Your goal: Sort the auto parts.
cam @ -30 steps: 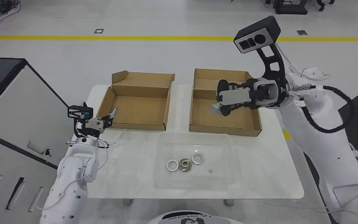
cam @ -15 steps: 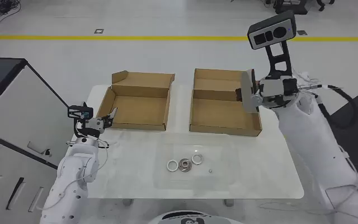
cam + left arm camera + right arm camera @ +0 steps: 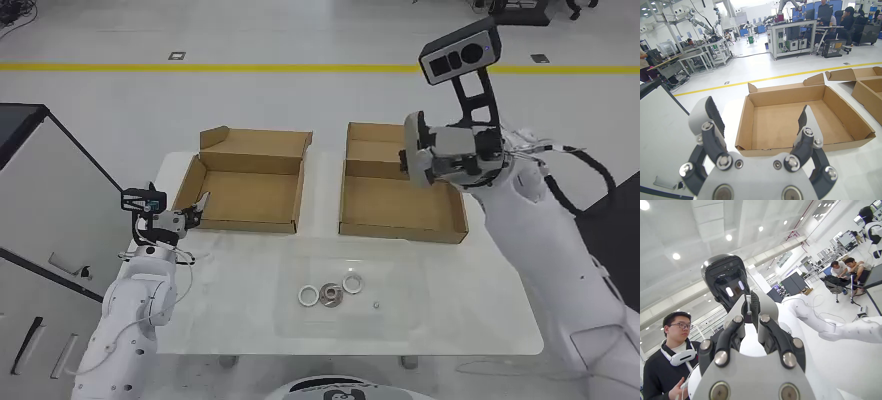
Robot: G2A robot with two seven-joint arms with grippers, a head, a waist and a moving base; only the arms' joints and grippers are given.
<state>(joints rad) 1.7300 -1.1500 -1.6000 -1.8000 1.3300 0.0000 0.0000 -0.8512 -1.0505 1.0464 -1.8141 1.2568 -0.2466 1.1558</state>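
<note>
My right gripper (image 3: 749, 306) is shut on a small threaded metal bolt (image 3: 748, 305), held upright between its pads. In the top view that gripper (image 3: 414, 150) is raised over the far right part of the right cardboard box (image 3: 400, 208), turned upward. My left gripper (image 3: 759, 111) is open with nothing in it, just in front of the left cardboard box (image 3: 791, 121); the top view puts it (image 3: 199, 208) at that box's left front corner. Three ring-shaped parts (image 3: 329, 296) and a tiny part (image 3: 376, 304) lie on the table's front middle.
Both boxes (image 3: 245, 192) are open-topped with flaps raised at the back. The rings lie in a shallow clear tray (image 3: 290, 262). A grey cabinet (image 3: 40, 190) stands left of the table. A person with a headset round the neck (image 3: 668, 355) stands behind the robot.
The right arm has risen a little from high over the right box, swung to the right, then come back part-way, with its gripper turned upward. The left arm and the rings have not moved.
</note>
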